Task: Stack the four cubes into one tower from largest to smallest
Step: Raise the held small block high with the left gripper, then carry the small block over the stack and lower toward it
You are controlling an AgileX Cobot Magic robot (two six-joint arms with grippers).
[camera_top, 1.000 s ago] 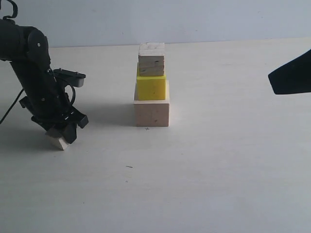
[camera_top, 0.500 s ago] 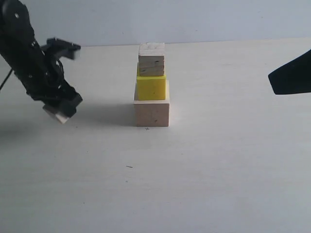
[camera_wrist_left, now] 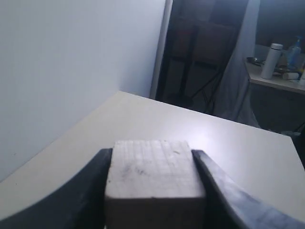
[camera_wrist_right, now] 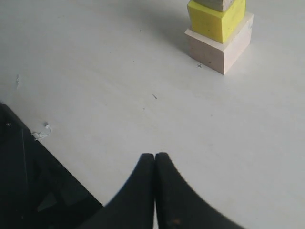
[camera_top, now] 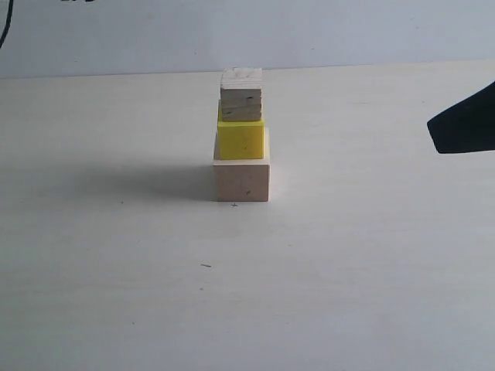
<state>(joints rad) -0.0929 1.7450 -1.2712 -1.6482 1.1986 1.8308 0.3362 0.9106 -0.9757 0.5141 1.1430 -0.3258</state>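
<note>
Three of four are up: large pale cube [camera_top: 241, 179] sits on the desk [camera_top: 356, 278], yellow cube [camera_top: 240, 139] on it, grained wood cube [camera_top: 241, 96] on top. From the exterior view they're roughly centred on each other. The tiny pale cube [camera_wrist_left: 155, 174] is in the left hand [camera_wrist_left: 151, 160], pinched between both fingers on two opposite side faces, with its top face showing. That hand isn't in the exterior view, and its wrist camera looks out across the desk to a wall, so I'd judge it's raised well clear. The right hand [camera_wrist_right: 155, 164] is empty, fingers pressed together, parked well apart from the tower. Handling: the cube is rigid wood, likely very light, with dry matte faces, so it's unlikely to slip or crush, and the flat side-face grip is the right one. The risk is the stack: loose blocks held only by weight, and a small landing face. The next move calls for a straight, level descent, seating before letting go, and spreading the fingers without dragging sideways.
</note>
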